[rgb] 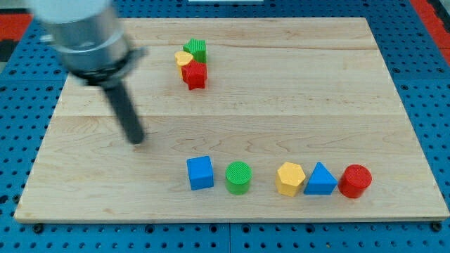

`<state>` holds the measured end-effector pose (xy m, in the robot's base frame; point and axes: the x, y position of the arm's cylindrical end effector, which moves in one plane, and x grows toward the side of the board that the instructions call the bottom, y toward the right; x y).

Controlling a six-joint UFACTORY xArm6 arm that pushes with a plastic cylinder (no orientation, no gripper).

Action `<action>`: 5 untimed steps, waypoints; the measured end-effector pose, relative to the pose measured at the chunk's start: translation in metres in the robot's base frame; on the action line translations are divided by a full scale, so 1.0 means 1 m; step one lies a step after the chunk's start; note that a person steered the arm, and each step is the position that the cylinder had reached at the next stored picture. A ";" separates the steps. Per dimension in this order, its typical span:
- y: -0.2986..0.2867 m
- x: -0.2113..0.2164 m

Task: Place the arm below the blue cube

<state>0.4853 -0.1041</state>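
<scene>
The blue cube sits near the view's bottom edge of the wooden board, at the left end of a row. To its right I see a green cylinder, a yellow hexagonal block, a blue triangular block touching it, and a red cylinder. My tip is up and to the left of the blue cube, well apart from it (the rod has no pincer, so nothing opens or holds). Near the top, a green block, a yellow block and a red block cluster together.
</scene>
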 end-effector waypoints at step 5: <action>-0.020 0.091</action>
<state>0.5759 -0.1240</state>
